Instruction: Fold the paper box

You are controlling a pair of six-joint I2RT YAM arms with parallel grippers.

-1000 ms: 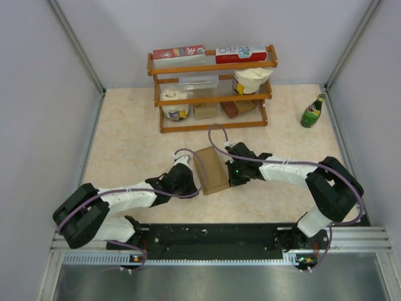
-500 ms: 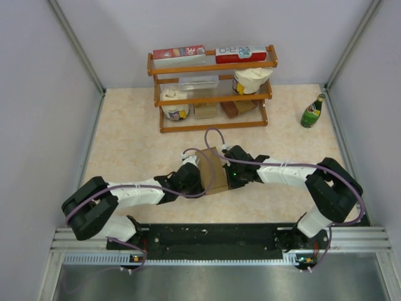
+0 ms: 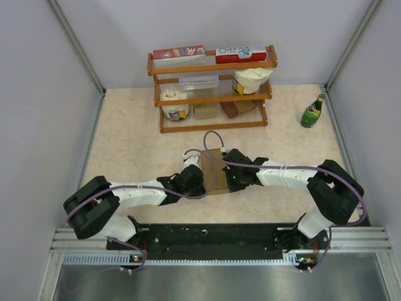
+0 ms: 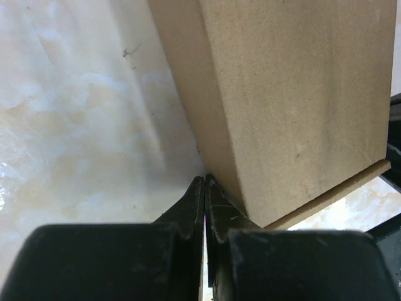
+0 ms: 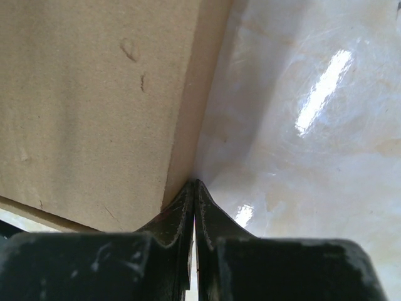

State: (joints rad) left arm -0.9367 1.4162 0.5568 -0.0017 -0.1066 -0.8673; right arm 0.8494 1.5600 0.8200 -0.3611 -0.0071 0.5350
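At the left, the left gripper (image 3: 198, 179) is seen low over the table (image 3: 125, 144). Its fingers (image 4: 188, 207) are pressed fully together and nothing is held between them. In the left wrist view the closed tips are laid against the foot of the left side wall of the paper box (image 4: 294, 106), where the wall meets the table.

The paper box (image 3: 213, 170) is found in the middle of the table, between the two grippers. It is shown as a closed, slim brown carton lying flat, its long side running away from the arm bases. A thin flap edge is seen jutting out along its near end in the wrist views.

Behind the box, well apart from it, a wooden shelf rack (image 3: 213, 64) is stood against the back wall.

To the right of the box, the right gripper (image 3: 231, 178) is likewise shut tight on nothing, its tips (image 5: 195, 183) set at the base of the box's right side wall (image 5: 88, 106).

Farther right, near the back corner, a green bottle (image 3: 312, 111) is stood upright.
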